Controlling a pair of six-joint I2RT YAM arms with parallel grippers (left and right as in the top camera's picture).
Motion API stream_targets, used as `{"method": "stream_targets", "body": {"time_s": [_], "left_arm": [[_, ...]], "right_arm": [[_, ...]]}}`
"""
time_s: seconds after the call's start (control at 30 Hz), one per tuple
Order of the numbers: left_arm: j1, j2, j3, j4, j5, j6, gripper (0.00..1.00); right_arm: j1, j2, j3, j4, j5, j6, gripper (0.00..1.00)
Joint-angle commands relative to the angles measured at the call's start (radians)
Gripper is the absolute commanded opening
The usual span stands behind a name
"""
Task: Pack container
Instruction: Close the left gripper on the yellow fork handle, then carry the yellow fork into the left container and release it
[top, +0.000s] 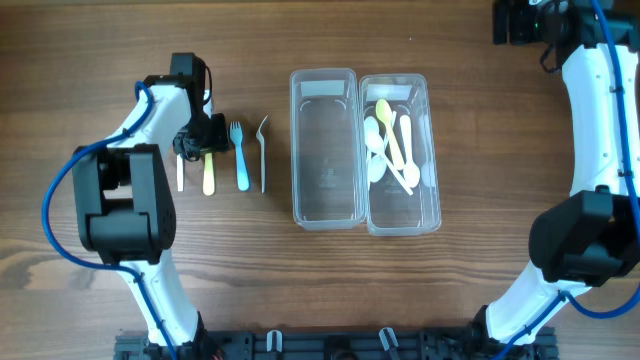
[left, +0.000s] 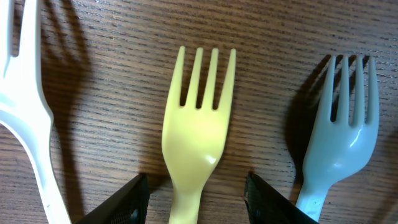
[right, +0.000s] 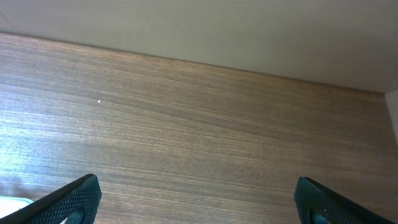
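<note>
Spoons (top: 390, 150) lie in container (top: 434, 190)
Left gripper (left: 196, 190) half-open astride untouched yellow fork (left: 196, 137), blue fork (left: 339, 143) beside; right gripper (right: 196, 199) wide, empty.

No legible text, label, brand, number or sign appears in any of the three views. The only candidate marking is a faint embossed mark near the middle of the empty clear tray (top: 325, 120), at the centre of the overhead frame. It is too small and too faint to read.
</note>
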Motion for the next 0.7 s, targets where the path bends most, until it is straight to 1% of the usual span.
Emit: {"method": "stream_targets", "body": {"time_s": [0.0, 0.1, 0.2, 0.33, 0.53, 0.67], "left_arm": [[0.003, 0.028, -0.042, 0.003, 0.016, 0.008, 0.50], [0.003, 0.028, -0.042, 0.003, 0.017, 0.008, 0.44], [0.003, 0.028, -0.042, 0.002, 0.017, 0.008, 0.34], [0.003, 0.028, -0.042, 0.002, 0.017, 0.008, 0.26], [0.003, 0.028, -0.042, 0.002, 0.017, 0.008, 0.04], [0.003, 0.028, -0.042, 0.002, 0.017, 0.008, 0.04]], "right_arm": [[0.003, 0.001, -0.005, 0.003, 0.013, -0.008, 1.00], [0.003, 0.001, -0.005, 0.003, 0.013, -0.008, 1.00], [0.003, 0.001, -0.005, 0.003, 0.013, -0.009, 1.00], [0.003, 0.001, -0.005, 0.003, 0.013, -0.008, 1.00], [0.003, 0.001, -0.005, 0.003, 0.013, -0.008, 1.00], [0.003, 0.001, -0.005, 0.003, 0.013, -0.009, 1.00]]}}
